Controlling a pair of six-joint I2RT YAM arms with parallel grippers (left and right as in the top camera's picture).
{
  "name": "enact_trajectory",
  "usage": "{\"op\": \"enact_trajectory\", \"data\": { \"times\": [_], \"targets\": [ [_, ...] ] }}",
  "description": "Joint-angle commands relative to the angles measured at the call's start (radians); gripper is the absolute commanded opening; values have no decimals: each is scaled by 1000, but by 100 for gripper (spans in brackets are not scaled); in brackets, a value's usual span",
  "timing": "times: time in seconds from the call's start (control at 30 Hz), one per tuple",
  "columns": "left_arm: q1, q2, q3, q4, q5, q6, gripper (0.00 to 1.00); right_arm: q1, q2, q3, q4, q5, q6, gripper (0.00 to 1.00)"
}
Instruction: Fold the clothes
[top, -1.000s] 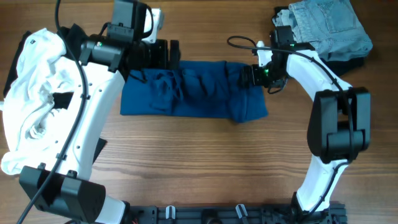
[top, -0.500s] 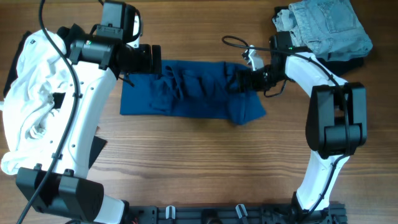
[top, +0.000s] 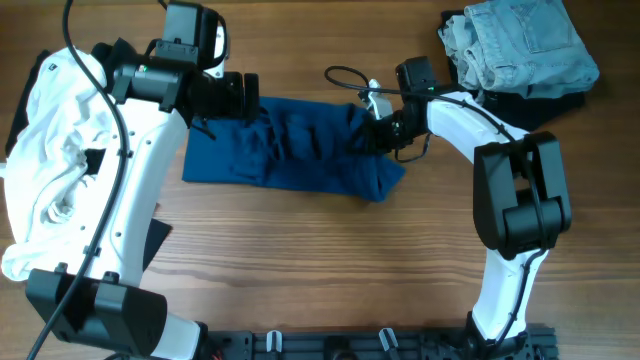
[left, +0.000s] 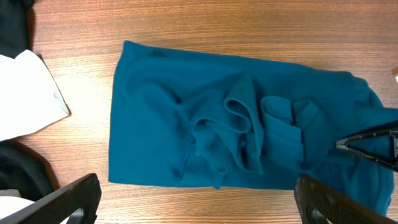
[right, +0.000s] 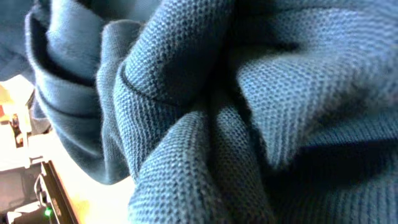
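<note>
We see the deep teal-blue soft cloth shirt rumpled on the brown wooden table, right gripper seemingly clamped on its bunched end to fold it, left gripper wide open, empty, hovering above

I see the shirt lying mid-desk, toward 12. Cloth heap at 9, jeans at 1. Left end effector at the shirt's 11 edge, right end effector at its 2 end.
</note>
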Motion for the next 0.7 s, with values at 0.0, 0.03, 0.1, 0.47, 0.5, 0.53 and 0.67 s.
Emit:
{"op": "enact_trajectory", "data": {
  "times": [0.0,0.03,0.1,0.47,0.5,0.53,0.67],
  "targets": [
    [5,-1,6,-10,-56,-2,100,-77,-3,-6,-10,36,55,4],
    [5,-1,6,-11,-65,-2,100,-98,-16,-6,-19,36,56,4],
    [5,-1,6,-10,-77,-2,100,-161,-54,-6,-50,36,53,4],
    [35,-1,6,-24,-91,-2,100,-367,-306,118,-309,169,-54,4],
    [38,-1,6,-26,-91,-2,100,-349,-320,135,-319,184,-53,4],
    [39,-1,6,-28,-91,-2,100,-324,-329,150,-324,198,-53,4],
    [39,1,6,-31,-91,-2,100,-173,-335,189,-309,315,5,4]
  ]
}}
